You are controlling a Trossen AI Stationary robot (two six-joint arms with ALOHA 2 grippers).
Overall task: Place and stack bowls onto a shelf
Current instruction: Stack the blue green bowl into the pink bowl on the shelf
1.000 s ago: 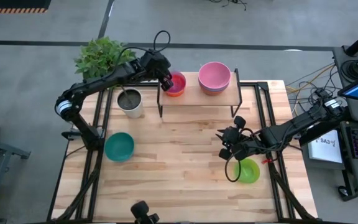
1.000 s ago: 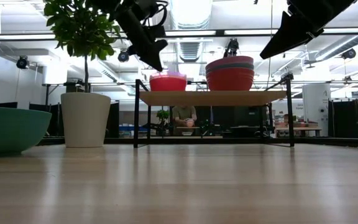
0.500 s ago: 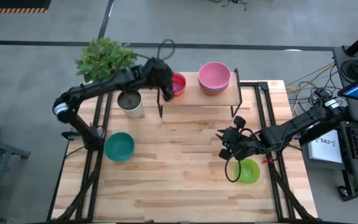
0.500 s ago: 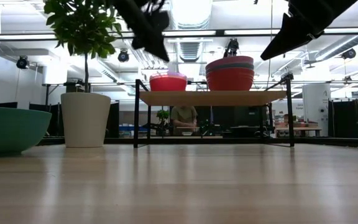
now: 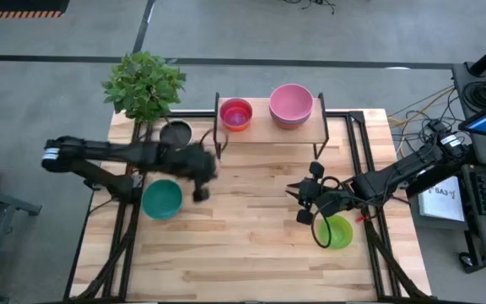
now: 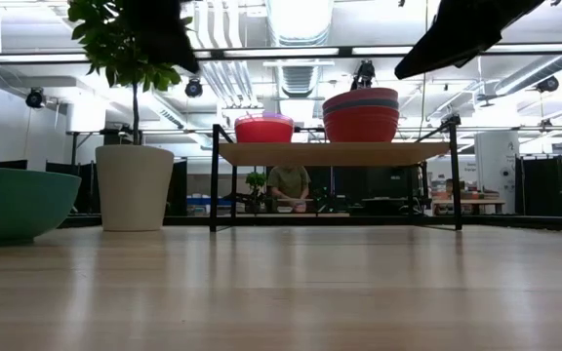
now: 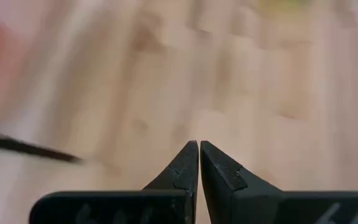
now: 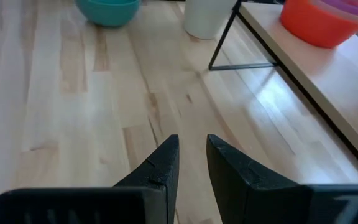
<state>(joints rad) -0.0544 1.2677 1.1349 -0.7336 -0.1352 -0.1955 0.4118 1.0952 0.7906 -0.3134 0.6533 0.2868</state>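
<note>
On the shelf (image 5: 268, 135) at the table's far edge stand two stacks of bowls: a red-topped one (image 5: 236, 114) on its left and a pink-topped one (image 5: 291, 105) on its right. A teal bowl (image 5: 161, 199) rests on its base near the table's left edge, and a green bowl (image 5: 337, 232) sits near the right edge. My left gripper (image 5: 199, 190) hovers shut over bare table just right of the teal bowl. My right gripper (image 5: 297, 203) hangs narrowly open above the table, just left of the green bowl. In the low view the two stacks (image 6: 263, 129) (image 6: 361, 115) sit on the shelf top (image 6: 335, 153).
A white plant pot (image 5: 175, 139) with a leafy plant (image 5: 142, 83) stands at the far left, beside the shelf's left legs. Bare wooden table (image 5: 251, 245) lies between the two grippers and toward the near edge. A person sits in the room behind the shelf (image 6: 289, 185).
My left gripper has swung fast from the red-topped stack on the shelf toward the table's near side, ending high above the table to the right of the teal bowl. The stack has stayed on the shelf. My right arm has hardly moved.
</note>
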